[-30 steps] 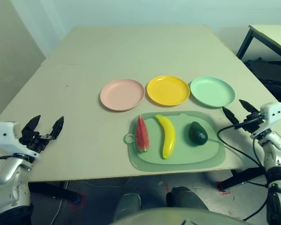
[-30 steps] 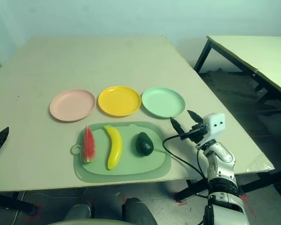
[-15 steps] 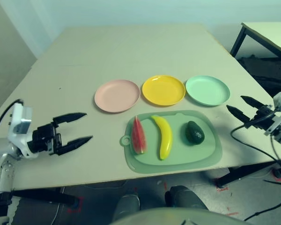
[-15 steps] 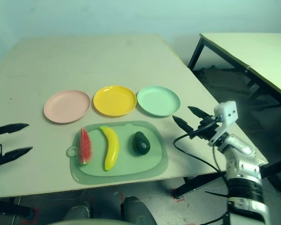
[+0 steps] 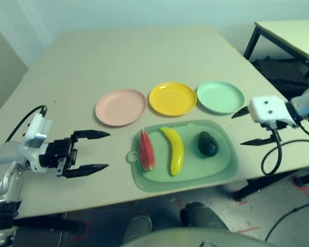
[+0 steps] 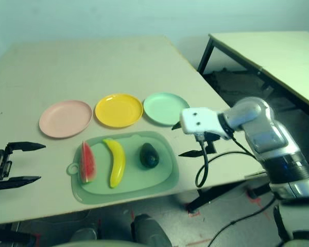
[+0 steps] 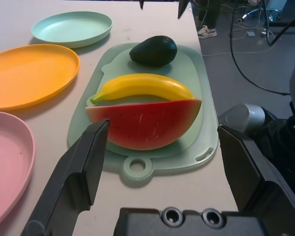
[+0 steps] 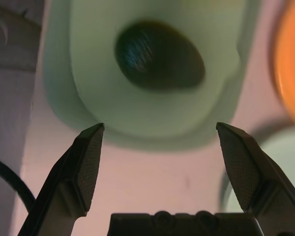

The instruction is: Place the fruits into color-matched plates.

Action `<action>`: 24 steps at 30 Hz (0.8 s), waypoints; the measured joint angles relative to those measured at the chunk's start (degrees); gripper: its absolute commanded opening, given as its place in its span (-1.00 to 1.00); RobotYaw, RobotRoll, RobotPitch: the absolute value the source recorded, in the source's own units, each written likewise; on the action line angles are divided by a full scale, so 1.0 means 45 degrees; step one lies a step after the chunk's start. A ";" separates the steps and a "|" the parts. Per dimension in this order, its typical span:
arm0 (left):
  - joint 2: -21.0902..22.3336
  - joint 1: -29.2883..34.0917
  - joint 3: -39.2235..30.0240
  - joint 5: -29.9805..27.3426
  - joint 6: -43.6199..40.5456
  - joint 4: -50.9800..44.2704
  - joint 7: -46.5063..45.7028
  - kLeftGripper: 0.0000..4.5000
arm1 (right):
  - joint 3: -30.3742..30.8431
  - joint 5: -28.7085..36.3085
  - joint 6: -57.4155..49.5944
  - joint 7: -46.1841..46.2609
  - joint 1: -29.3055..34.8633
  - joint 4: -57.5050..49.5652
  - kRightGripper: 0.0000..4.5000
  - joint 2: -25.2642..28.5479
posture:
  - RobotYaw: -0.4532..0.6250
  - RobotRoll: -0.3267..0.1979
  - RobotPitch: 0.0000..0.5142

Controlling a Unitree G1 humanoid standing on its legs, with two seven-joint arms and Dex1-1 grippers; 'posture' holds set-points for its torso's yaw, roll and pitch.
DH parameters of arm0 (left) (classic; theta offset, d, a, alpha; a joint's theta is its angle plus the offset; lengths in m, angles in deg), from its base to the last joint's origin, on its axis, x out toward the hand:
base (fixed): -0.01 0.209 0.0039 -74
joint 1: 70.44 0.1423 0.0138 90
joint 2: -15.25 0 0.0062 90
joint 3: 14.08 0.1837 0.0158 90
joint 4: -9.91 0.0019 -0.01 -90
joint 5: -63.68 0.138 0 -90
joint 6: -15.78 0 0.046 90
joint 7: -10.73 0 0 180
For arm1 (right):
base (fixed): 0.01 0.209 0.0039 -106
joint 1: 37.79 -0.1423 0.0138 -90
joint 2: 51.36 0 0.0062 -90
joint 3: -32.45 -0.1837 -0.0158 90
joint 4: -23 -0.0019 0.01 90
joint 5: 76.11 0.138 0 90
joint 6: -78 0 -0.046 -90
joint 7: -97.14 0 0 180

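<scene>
Watermelon [image 5: 146, 150], banana [image 5: 174, 150] and avocado [image 5: 208, 144] lie on the mat [image 5: 224, 170], between the wide-open, empty left gripper [image 5: 96, 151] and right gripper [image 5: 246, 127].

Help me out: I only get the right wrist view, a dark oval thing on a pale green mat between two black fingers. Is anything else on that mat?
Observer: Yes. Beside the avocado lie a yellow banana and, past it, a red watermelon wedge, all on the cutting mat.
Visitor: Are there dishes for them?
Observer: Three empty plates sit in a row behind the mat: pink plate, yellow plate, green plate.
Visitor: Is the other arm doing anything?
Observer: The left gripper hovers open over the table to the left of the mat, pointing at the watermelon wedge.
</scene>
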 measured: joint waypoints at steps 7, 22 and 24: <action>-0.0022 0.0757 -0.0031 0.0025 0.0004 -0.0652 -0.0302 0.98 | 0.1839 -0.0645 0.2769 -0.0168 -0.1599 0.1705 1.00 -0.0659 | -0.29 0.25 -0.94; -0.0240 0.0662 -0.0015 0.0094 -0.0141 -0.1278 -0.1181 0.98 | 0.3757 -0.0926 0.5294 -0.0173 -0.2784 0.3857 1.00 -0.2594 | -0.26 0.25 -0.90; -0.0227 0.0628 -0.0015 0.0094 -0.0156 -0.1277 -0.1180 0.98 | 0.3808 -0.0926 0.5441 -0.0174 -0.2785 0.3942 1.00 -0.2611 | -0.26 0.25 -0.89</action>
